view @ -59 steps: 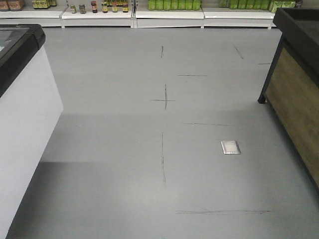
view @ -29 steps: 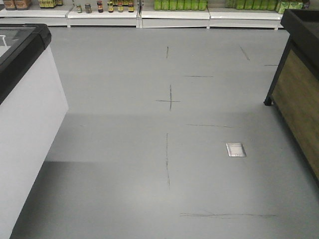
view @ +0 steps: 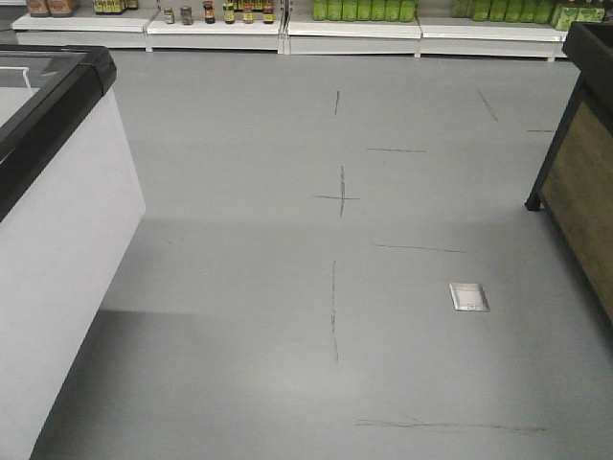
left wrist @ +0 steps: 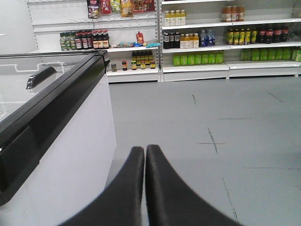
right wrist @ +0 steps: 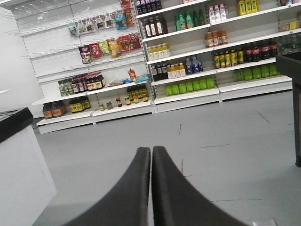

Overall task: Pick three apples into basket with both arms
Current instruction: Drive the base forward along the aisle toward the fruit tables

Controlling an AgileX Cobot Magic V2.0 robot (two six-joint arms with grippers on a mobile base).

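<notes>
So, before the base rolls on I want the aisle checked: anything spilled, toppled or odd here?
Nothing spilled or toppled. The grey floor only bears thin dark scuff lines, one of them a cross, and a small metal plate set in it. The bottles on the shelves stand in tidy rows.

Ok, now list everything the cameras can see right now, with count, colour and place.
Floor: one, grey, throughout.
Floor marks: several, dark thin lines, mid-floor.
Floor plate: one, silver, right of centre.
Freezer: one, white with black rim, left.
Stand: one, wood with black frame, right.
Shelves: one long run, white, far wall.
Green bottles: a row, bottom shelf; other colours above.
Left end effector: one, black, shut, empty.
Right end effector: one, black, shut, empty.
</notes>
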